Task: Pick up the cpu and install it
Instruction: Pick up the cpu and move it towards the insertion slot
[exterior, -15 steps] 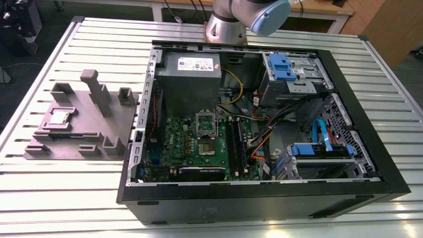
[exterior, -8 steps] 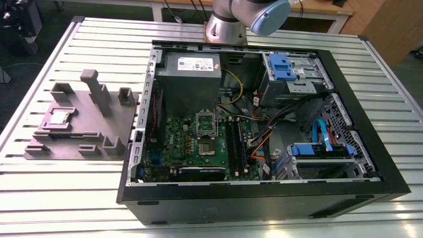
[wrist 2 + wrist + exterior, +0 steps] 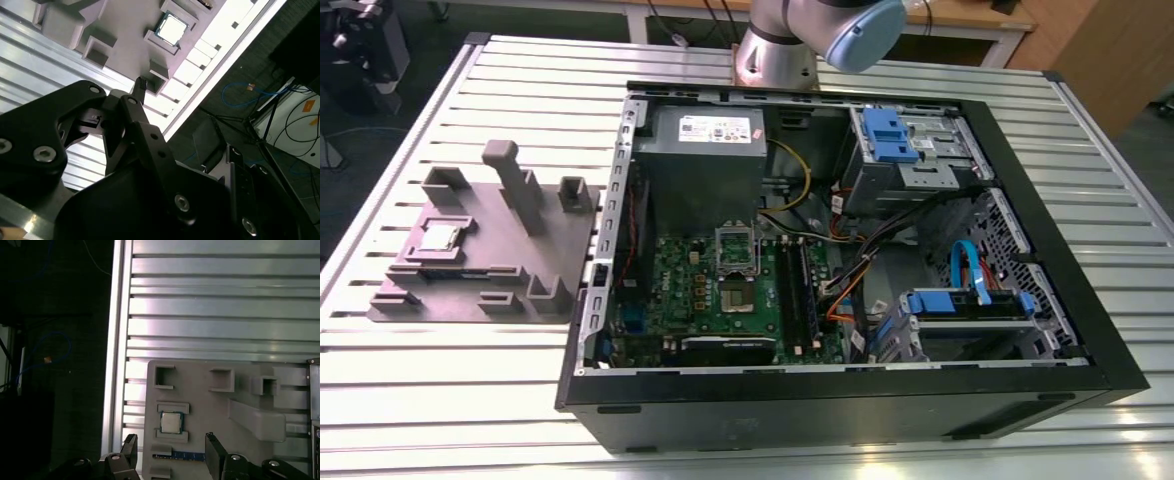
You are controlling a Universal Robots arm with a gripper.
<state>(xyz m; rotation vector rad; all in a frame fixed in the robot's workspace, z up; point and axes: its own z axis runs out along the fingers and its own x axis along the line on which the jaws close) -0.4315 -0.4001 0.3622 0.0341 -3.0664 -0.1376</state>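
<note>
While the cpu (image 3: 171, 422) sits in its pocket on the grey plate (image 3: 210, 407), our gripper (image 3: 170, 437) hovers above, spread and empty; we judge the cpu light, stiff, fragile, best pinched by opposite edges.

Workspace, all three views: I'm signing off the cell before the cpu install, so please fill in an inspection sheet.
Surface: slatted metal table, bearing a grey moulded plate and an open computer case.
Job's things: the cpu lies flat in a recess of the plate, outside the case.
Clutter: nothing seen.
Hand: the hand is open and empty, above the plate with the cpu ahead of its fingers, not touching it.
Cables: coloured cables run inside the case; a blue cable lies on the floor beside the table.
Surroundings: the arm's base stands at the table's far edge in the exterior view, with wooden furniture behind it.
</note>
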